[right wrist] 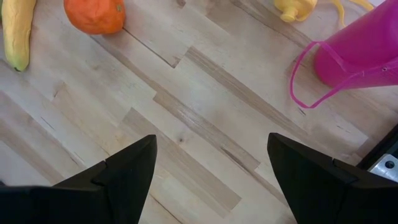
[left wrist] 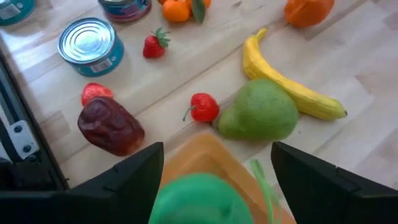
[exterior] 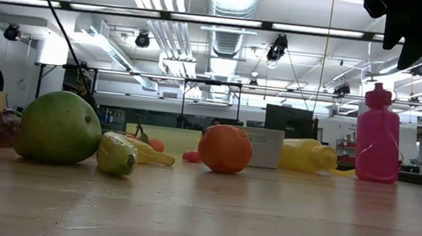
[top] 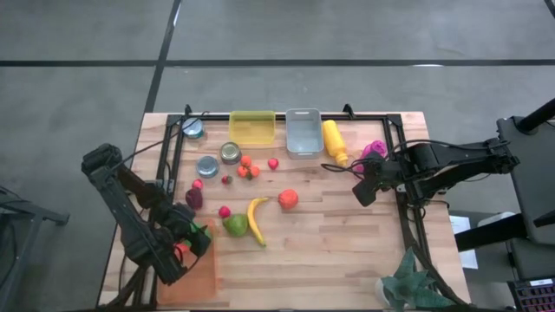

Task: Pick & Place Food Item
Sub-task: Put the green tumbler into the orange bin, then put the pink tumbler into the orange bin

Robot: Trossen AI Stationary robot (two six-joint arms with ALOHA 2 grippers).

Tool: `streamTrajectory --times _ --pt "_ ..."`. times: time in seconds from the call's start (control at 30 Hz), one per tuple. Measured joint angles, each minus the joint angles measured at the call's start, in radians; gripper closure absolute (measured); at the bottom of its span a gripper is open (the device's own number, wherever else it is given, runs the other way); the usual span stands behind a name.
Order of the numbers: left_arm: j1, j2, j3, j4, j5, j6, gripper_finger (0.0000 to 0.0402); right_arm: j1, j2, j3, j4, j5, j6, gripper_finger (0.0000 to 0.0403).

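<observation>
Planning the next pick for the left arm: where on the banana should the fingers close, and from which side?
Probably just off the banana's middle, coming straight down from above. It lies flat on the table, long and curved, so fingers closing across its narrow width would fit. Favour a spot clear of the green pear, which sits against the banana's middle; the orange stands clear.

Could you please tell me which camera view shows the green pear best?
The left wrist view: the green pear shows clearly in it, unobstructed. The low view shows its side; the high view shows it small; the right wrist view misses it.
</observation>
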Motion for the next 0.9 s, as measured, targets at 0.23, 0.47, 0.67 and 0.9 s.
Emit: streamTrajectory --times 0.23,0.47,0.67,0.9 --pt "0.002 -0.001 0.056 -0.019 0.011 0.071 0.0098 0.0 0.0 0.0 0.001 0.0 0.0 0.0099" --pt "0.003 -0.001 0.142 -0.051 0.015 0.153 0.0098 0.0 0.0 0.0 0.001 0.0 0.0 0.0099" --pt "0.034 -0.001 0.219 -0.056 0.015 0.234 0.0098 0.0 0.0 0.0 0.001 0.0 0.0 0.0099" --pt "0.173 0.002 0.263 0.024 0.007 0.454 0.0098 0.0 0.0 0.0 0.004 0.0 0.0 0.0099"
